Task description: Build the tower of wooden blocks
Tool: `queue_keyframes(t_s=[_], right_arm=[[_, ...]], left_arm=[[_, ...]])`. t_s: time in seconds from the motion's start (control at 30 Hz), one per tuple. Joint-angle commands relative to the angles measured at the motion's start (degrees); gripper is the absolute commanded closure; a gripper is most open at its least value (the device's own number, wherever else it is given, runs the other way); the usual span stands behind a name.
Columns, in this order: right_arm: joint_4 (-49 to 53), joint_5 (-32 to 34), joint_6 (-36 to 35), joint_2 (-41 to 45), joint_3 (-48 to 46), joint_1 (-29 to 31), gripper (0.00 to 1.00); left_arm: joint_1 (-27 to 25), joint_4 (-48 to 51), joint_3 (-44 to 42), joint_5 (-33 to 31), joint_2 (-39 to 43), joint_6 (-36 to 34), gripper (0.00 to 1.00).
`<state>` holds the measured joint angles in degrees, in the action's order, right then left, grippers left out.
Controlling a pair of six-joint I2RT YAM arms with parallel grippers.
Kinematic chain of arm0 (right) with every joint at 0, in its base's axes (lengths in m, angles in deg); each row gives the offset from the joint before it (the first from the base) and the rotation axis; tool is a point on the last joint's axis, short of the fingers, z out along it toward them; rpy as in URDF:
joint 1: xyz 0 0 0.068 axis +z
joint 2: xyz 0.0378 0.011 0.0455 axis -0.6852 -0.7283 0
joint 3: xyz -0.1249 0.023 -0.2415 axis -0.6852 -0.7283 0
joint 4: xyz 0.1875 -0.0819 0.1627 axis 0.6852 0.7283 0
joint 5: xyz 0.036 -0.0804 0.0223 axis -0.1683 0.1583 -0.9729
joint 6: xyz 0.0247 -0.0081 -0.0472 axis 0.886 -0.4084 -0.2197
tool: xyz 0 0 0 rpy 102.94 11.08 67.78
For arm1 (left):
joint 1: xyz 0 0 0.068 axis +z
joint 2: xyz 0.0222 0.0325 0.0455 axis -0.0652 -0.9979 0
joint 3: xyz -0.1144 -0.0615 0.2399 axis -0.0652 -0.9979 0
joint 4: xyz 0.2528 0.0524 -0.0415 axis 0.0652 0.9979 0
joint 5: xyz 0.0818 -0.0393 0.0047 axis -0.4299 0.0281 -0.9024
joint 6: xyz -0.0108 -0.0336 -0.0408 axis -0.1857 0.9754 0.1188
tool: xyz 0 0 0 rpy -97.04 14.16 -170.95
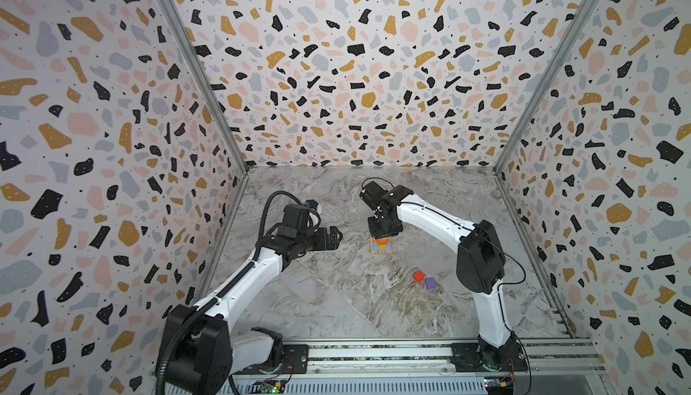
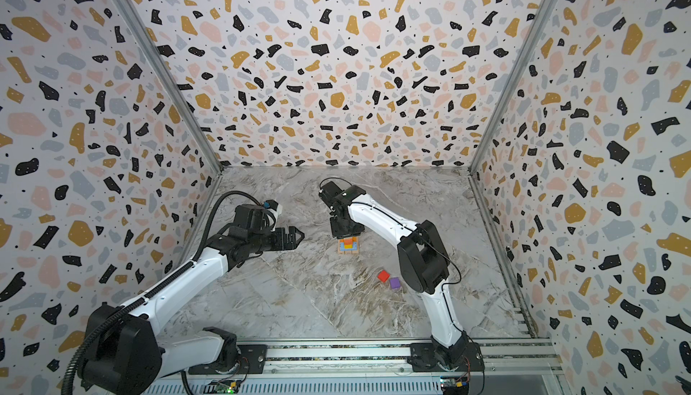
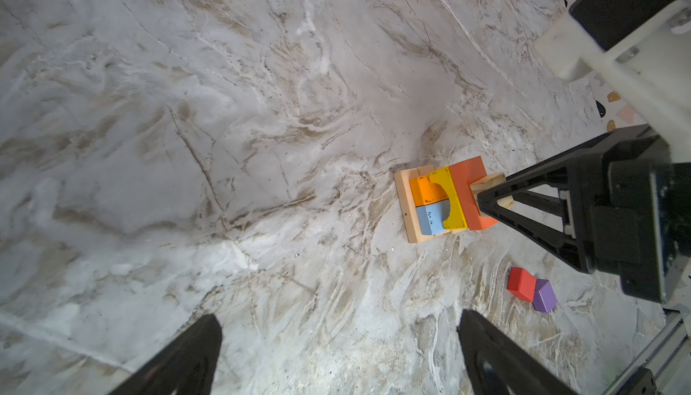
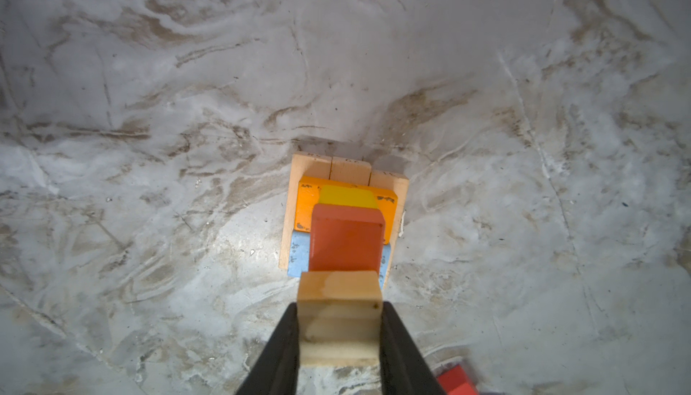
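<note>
The tower (image 1: 381, 245) (image 2: 348, 246) stands mid-table: tan blocks at the base (image 4: 299, 172), then an orange (image 3: 422, 191) and a blue block (image 3: 430, 219), a yellow one (image 4: 347, 197) and a red-orange one (image 4: 346, 241). My right gripper (image 4: 340, 307) (image 1: 383, 234) points down over it, letting go of a tan cube (image 4: 340, 318) (image 3: 490, 184) that rests against the red-orange block's top. A red cube (image 1: 418, 275) and a purple cube (image 1: 430, 283) lie touching each other on the table, nearer the front and to the right. My left gripper (image 3: 338, 316) (image 1: 336, 236) hovers open and empty to the tower's left.
Patterned walls close the marble table (image 1: 336, 299) on three sides. The rail (image 1: 374, 354) with both arm bases runs along the front edge. The right arm's elbow (image 1: 480, 258) stands just right of the two loose cubes.
</note>
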<state>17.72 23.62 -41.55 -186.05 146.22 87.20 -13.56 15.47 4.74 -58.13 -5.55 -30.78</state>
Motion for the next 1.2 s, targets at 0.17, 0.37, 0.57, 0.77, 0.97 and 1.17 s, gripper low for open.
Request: queue_keyframes(t_s=[0.17,0.37,0.57,0.77,0.97,1.17], right_arm=[[2.1,0.8,-0.6,0.5,2.9,0.3,0.58],[2.5,0.6,-0.8,0.3,4.2,0.4,0.55],[3.7,1.3,-1.1,0.5,6.0,0.5,0.48],[4.4,1.6,-1.5,1.8,6.3,0.5,0.38],[4.4,1.8,-2.4,4.7,4.1,0.5,0.28],[4.0,1.6,-4.0,8.2,0.3,0.5,0.21]], left_arm=[[0.1,-1.6,-0.5,0.6,0.9,-0.1,0.00],[0.1,-1.7,-0.5,0.6,0.9,-0.2,0.00],[0.1,-1.6,-0.5,0.5,1.0,-0.2,0.00],[0.1,-1.6,-0.5,0.5,1.0,-0.2,0.00],[0.1,-1.6,-0.5,0.5,0.9,-0.2,0.00],[0.1,-1.6,-0.5,0.6,0.7,-0.2,0.00]])
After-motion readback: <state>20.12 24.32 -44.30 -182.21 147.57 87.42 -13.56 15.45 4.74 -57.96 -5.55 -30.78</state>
